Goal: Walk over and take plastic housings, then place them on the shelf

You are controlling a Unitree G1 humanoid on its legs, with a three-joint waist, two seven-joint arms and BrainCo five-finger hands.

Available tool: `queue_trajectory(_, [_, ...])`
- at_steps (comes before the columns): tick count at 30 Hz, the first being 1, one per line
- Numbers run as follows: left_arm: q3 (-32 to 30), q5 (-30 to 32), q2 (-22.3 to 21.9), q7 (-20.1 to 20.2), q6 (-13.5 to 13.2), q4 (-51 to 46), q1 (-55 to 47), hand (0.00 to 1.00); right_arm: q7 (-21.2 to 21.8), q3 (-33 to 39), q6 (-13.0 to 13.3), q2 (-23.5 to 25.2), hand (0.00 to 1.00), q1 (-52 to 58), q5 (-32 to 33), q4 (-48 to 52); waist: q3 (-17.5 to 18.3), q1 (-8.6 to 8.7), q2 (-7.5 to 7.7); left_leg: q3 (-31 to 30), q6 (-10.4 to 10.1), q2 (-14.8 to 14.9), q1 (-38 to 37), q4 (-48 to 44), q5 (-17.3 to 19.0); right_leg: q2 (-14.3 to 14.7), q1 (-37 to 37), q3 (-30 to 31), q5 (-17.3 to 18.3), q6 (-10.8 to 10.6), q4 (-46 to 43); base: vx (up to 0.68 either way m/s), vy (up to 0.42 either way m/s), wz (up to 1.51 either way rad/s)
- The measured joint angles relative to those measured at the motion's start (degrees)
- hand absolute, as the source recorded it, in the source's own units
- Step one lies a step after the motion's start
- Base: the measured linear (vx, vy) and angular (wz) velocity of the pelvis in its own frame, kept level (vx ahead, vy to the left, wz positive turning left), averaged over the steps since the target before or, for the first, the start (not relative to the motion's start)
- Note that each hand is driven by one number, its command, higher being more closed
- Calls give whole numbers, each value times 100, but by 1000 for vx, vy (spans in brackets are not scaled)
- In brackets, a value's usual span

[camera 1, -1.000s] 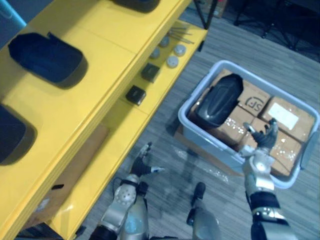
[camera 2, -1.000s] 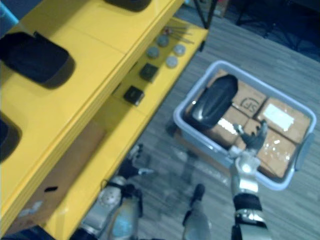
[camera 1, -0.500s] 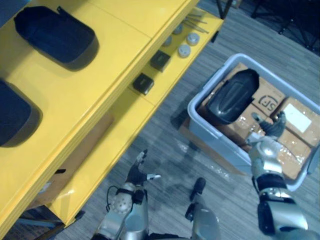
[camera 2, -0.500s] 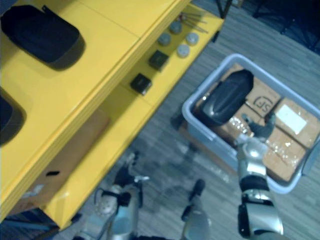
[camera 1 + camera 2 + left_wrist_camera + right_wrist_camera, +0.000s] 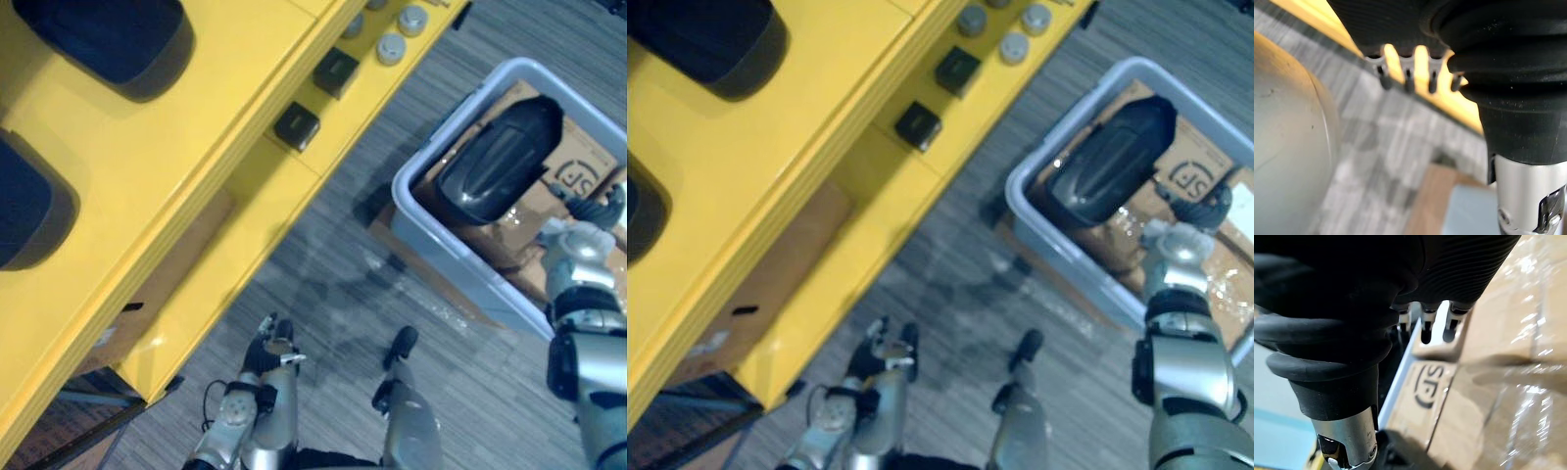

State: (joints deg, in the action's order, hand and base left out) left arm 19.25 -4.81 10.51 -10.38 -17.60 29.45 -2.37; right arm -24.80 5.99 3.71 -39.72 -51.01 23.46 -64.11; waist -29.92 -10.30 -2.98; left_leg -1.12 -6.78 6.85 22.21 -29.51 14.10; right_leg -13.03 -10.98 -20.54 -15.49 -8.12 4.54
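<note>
Left hand (image 5: 266,354) sits low in the frame, left of centre, above the grey striped floor (image 5: 343,279) and just beside the front edge of the yellow shelf (image 5: 196,127). In the left wrist view its fingers (image 5: 1407,78) are straight and slightly spread; they hold nothing and touch nothing. Right hand (image 5: 580,235) is at the right edge of the frame, over the near right part of the grey bin (image 5: 446,266). In the right wrist view its fingers (image 5: 1425,328) reach out loosely over the taped cardboard boxes (image 5: 580,168) that fill the bin. They are not closed on anything, and contact with the boxes cannot be confirmed. One black plastic housing (image 5: 498,162) lies tilted on the boxes in the upper left part of the bin. It is near the right hand but apart from it. Two further dark housings rest on the top level of the shelf, one in the upper left corner (image 5: 108,39) and one at the left edge of the frame (image 5: 24,201). On the lower shelf level, at upper centre, stand two small black boxes (image 5: 296,125) (image 5: 336,70). Grey round discs (image 5: 392,46) lie just beyond them. A brown carton (image 5: 167,284) stands on the lower level, left of centre.
</note>
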Motion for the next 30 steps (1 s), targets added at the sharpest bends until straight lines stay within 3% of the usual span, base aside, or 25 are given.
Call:
queue_trajectory(7, [6, -167, 15, 18, -229, 90, 8, 0, 114, -115, 24, -111, 0, -193, -20, -186, -33, -96, -86, -166, 1, -24, 193, -108, -1, -23, -118, -223, 31, 34, -183, -67, 47, 8])
queue_trajectory(12, [25, -134, 12, -162, -246, 100, 4, 0, 91, -169, -106, -111, 0, -378, -180, -282, -43, -167, -112, -165, 17, -40, 193, -105, -13, -47, -118, -234, 35, 37, -212, -59, 51, 2])
queue_trajectory(18, [-27, 193, -88, -1214, -64, 182, 19, 0, 70, -167, -494, -110, 0, -415, -181, -493, -57, -171, -222, -167, 13, -43, 198, -88, -37, -51, -139, -241, 35, 36, -219, -35, 48, 0])
queue_trajectory(20, [-238, 345, -227, -1799, -11, 370, 81, 0, -8, -169, -611, -110, 0, -407, -181, -507, -52, -173, -328, -166, 16, -43, 228, -88, -41, -53, -176, -246, 36, 36, -229, -37, 50, 0])
queue_trajectory(23, [-602, 368, -272, -2609, 28, 836, 251, 0, -155, -171, -620, -118, 0, -411, -181, -484, -54, -173, -361, -189, 4, -38, 291, -83, -63, -43, -238, -258, 35, 36, -237, -49, 48, 2])
queue_trajectory(27, [-1093, 369, -334, -3114, -34, 988, 421, 0, -235, -170, -622, -118, 0, -397, -185, -487, -56, -208, -358, -200, 10, -41, 352, -93, -77, -58, -309, -268, 51, 60, -309, -48, 47, 2])
queue_trajectory(30, [-1235, 342, -327, -3153, -157, 715, 758, 0, -252, -156, -616, -115, 0, -400, -212, -486, -58, -232, -355, -226, 6, -51, 398, -80, -121, -82, -391, -286, 86, 88, -407, -70, 51, 3])
